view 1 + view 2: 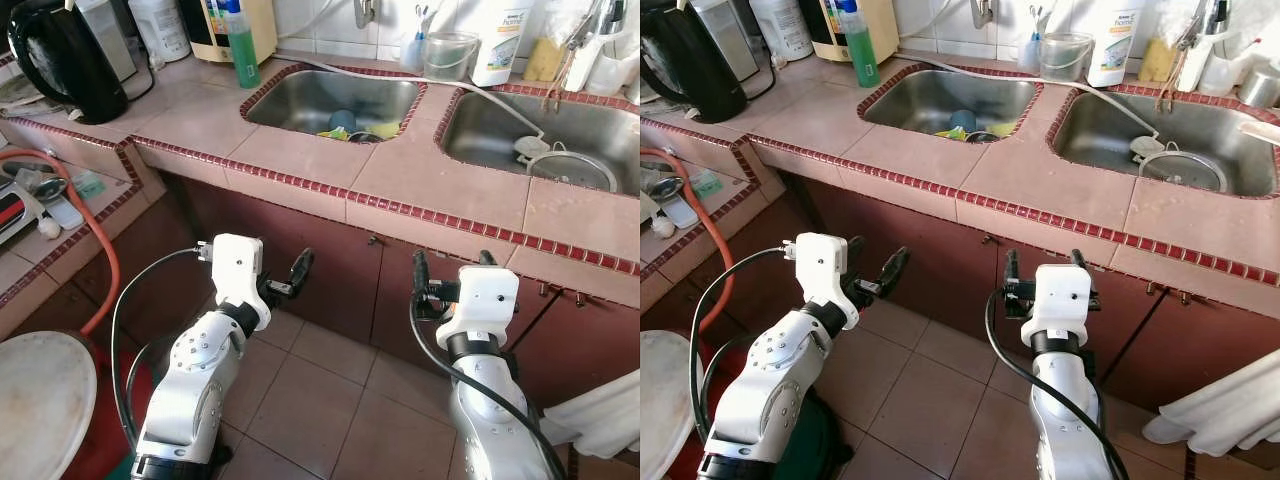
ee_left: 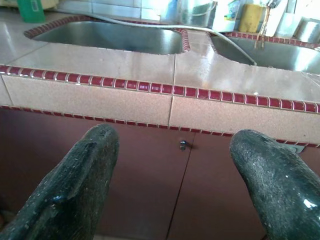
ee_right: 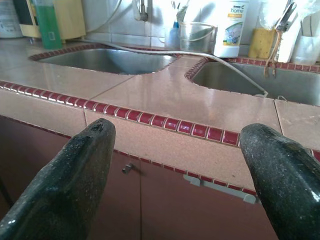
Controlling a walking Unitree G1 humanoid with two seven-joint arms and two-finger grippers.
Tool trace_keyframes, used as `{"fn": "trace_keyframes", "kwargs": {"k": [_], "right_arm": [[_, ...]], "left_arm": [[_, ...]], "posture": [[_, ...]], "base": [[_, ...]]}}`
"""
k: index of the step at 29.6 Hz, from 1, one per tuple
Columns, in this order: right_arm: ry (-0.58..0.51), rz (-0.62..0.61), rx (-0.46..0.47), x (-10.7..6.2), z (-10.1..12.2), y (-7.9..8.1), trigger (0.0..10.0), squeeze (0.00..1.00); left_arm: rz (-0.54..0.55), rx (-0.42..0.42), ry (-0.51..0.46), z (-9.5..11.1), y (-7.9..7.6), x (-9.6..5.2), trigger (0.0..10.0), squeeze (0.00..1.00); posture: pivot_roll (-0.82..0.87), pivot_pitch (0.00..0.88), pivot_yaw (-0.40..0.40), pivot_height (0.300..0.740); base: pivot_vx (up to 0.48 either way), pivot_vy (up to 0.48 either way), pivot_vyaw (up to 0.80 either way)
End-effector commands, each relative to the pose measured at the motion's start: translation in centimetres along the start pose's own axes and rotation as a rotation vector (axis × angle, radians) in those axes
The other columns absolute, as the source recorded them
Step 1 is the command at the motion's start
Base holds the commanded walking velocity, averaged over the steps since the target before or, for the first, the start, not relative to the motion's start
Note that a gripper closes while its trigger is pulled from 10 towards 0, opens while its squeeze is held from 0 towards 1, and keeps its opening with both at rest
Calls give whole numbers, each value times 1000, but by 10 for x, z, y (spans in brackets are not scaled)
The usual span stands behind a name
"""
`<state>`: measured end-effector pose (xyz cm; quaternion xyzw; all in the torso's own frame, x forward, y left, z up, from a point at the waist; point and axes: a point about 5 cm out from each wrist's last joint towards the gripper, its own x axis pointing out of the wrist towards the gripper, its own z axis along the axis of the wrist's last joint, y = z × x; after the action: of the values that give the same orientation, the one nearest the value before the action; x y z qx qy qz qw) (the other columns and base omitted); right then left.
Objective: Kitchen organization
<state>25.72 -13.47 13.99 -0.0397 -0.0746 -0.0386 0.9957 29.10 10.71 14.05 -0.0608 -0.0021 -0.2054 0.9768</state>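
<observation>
Counter (image 1: 300,150), pink tile with a red-tile edge, carries 2 steel sinks. Left sink (image 1: 300,98): a blue item and something yellow-green lie at its front edge (image 1: 340,125); what they are is too small to tell. Right sink (image 1: 490,130): a white strainer-like piece (image 1: 530,148) and a round ring near its front right. A white hose (image 1: 440,85) runs from the back wall across the strip between both sinks.

Back edge: green bottle (image 1: 238,40), clear jug (image 1: 448,55), white detergent bottle (image 1: 497,40), yellow sponge (image 1: 543,60). Back left corner: black kettle (image 1: 65,60).

Left gripper (image 1: 285,285) and right gripper (image 1: 450,275) are in front of the counter's front edge, a little above the height of its top; both have fingers spread wide, holding nothing.

Judgement: items sit in both sinks and along the back edge; whether that is sorted or awaiting sorting, the pictures cannot settle.
</observation>
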Motion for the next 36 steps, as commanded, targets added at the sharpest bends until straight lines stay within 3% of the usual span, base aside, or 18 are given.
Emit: {"fn": "trace_keyframes", "kwargs": {"k": [1,14,21,29,36], "right_arm": [[1,-7,8,-1,1,0,10000,0],[6,-10,5,-3,1,0,10000,0],[2,-16,1,-3,1,-1,10000,0],[-11,-7,-4,-5,2,1,10000,0],[-13,7,-6,-5,2,3,10000,0]], "left_arm": [[4,0,10,0,2,-1,10000,0],[7,-3,10,0,2,-2,10000,0],[6,-2,10,0,2,-2,10000,0],[-41,39,-7,2,0,-4,10000,0],[-47,16,-11,1,0,-6,10000,0]], "posture": [[-224,68,94,740],[-225,86,97,740],[-225,89,98,740],[-219,90,100,740],[-216,87,96,740]], "base": [[-398,0,-769],[-451,0,-772],[0,0,-741],[0,0,0],[285,0,0]]}}
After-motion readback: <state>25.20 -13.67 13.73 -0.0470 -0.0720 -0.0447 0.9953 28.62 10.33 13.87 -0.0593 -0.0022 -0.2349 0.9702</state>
